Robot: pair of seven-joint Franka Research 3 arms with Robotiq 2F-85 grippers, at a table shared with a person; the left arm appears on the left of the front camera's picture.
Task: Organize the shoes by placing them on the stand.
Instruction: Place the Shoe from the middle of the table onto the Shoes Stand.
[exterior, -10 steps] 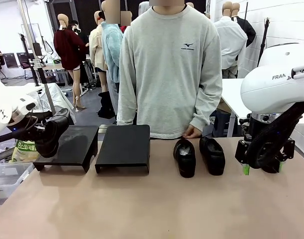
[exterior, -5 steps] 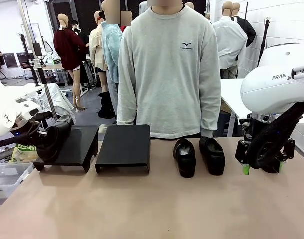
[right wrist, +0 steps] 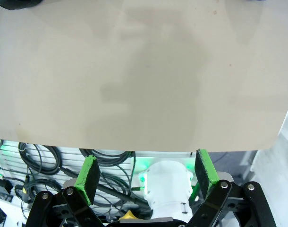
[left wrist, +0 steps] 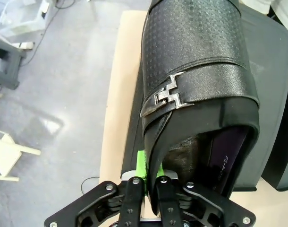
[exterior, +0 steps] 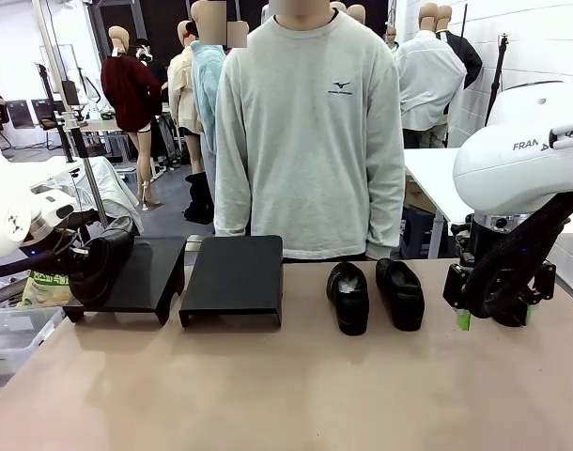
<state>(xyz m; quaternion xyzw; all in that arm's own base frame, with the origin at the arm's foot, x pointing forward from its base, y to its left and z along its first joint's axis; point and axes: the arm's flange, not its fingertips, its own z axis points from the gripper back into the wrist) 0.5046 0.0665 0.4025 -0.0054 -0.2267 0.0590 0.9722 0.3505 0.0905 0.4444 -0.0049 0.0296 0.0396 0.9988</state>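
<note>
A black glossy shoe (exterior: pixel 103 258) lies along the left edge of the left black stand (exterior: pixel 150 268), toe pointing to the far side. My left gripper (exterior: pixel 78 256) is shut on its heel rim. The left wrist view shows that shoe (left wrist: pixel 196 80) with its silver buckle, my left gripper (left wrist: pixel 151 178) pinching the side wall by the heel, and the stand (left wrist: pixel 271 71) under it. Two more shoes (exterior: pixel 348 296) (exterior: pixel 400 293) lie side by side on the table, right of the second stand (exterior: pixel 232 277). At the table's right, my right gripper (exterior: pixel 494 317) hangs open; its wrist view shows my right gripper (right wrist: pixel 148 172) holding nothing.
A person in a grey sweatshirt (exterior: pixel 310 132) stands at the far edge behind the stands and shoes. The tan tabletop (exterior: pixel 286 385) is bare in front. A clear plastic bin (exterior: pixel 9 338) sits off the table's left side.
My left gripper has lowered the shoe down onto the left stand. The person's hand has left the table edge and the person has straightened up. The right arm has not moved.
</note>
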